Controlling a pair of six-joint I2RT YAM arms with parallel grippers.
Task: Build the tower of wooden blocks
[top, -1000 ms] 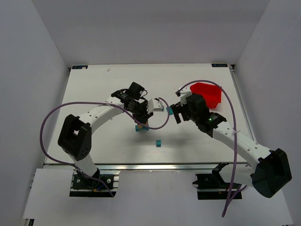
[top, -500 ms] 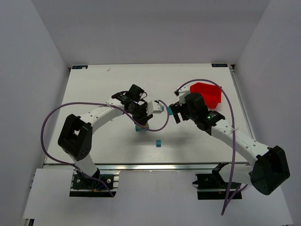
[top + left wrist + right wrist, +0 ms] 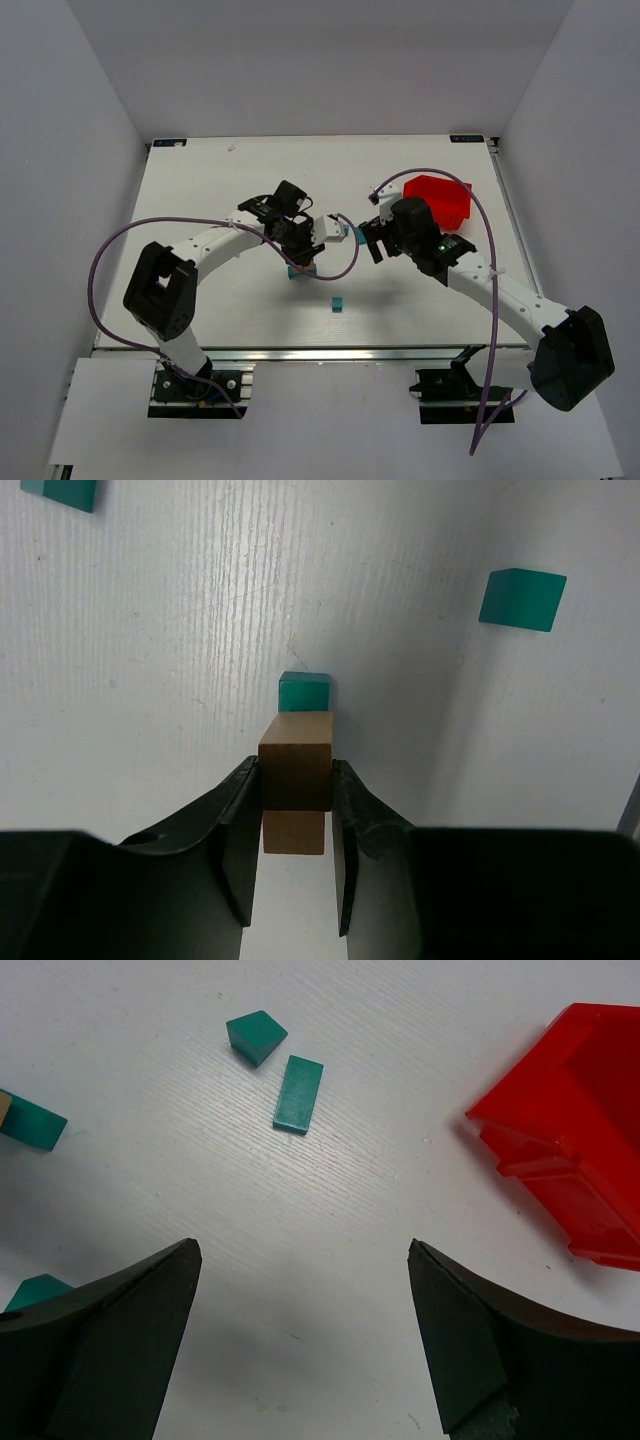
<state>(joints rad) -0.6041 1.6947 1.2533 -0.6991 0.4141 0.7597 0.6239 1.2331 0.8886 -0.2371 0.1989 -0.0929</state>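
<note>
L claw (image 3: 296, 780) clamped on tan block (image 3: 296, 765) over teal cube (image 3: 304, 691); that tower (image 3: 298, 270) sits mid-frame in top view; R claw (image 3: 300, 1260) wide open; red bin (image 3: 565, 1160) at right edge, inside only partly seen; loose teal pcs (image 3: 298, 1092) upper left.

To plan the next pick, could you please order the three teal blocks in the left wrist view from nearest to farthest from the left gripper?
From the left gripper:
1. Middle teal block, just beyond the held tan block.
2. Right teal cube, upper right.
3. Corner teal block, top left, cut off.
</note>
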